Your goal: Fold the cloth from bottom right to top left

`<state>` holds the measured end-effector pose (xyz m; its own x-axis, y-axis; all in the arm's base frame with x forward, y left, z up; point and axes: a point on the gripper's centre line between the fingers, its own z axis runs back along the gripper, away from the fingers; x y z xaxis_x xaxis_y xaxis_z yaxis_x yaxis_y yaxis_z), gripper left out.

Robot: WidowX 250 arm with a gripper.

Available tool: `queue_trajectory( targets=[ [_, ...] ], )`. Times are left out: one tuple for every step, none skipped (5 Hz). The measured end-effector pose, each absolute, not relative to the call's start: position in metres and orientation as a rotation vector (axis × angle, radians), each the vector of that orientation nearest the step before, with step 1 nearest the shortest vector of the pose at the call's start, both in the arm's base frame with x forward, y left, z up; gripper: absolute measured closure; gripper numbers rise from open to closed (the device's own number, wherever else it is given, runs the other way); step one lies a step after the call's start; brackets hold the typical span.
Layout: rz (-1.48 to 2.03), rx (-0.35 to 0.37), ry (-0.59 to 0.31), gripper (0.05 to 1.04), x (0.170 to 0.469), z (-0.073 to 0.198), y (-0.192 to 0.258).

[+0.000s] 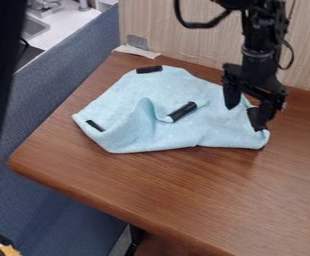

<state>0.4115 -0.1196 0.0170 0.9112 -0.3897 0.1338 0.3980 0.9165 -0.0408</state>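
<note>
Cloth (181, 132) could slip free mid-fold, as the end effector (244, 107), fingers spread wide at its right edge, may pinch too little fabric.

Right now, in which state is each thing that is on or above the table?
Cloth: spread out but rumpled, with a raised ridge left of its middle.
Gripper: open, at the cloth's right side.
Black strips: three visible, lying on the cloth.
</note>
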Motion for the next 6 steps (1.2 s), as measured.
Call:
queue_trajectory(
  targets=[
    [-0.434,-0.051,-0.11,0.082,0.418,0.003,-0.128],
    [-0.473,-0.044,-0.091,0.082,0.421,-0.006,-0.135],
    [-0.488,-0.044,-0.079,0.121,0.42,-0.009,-0.135],
    [-0.486,-0.034,-0.084,0.381,0.421,-0.01,-0.134],
    [-0.48,-0.026,-0.084,0.602,0.419,-0.013,-0.131],
    [-0.486,-0.024,-0.093,0.745,0.419,-0.012,-0.13]
  ],
)
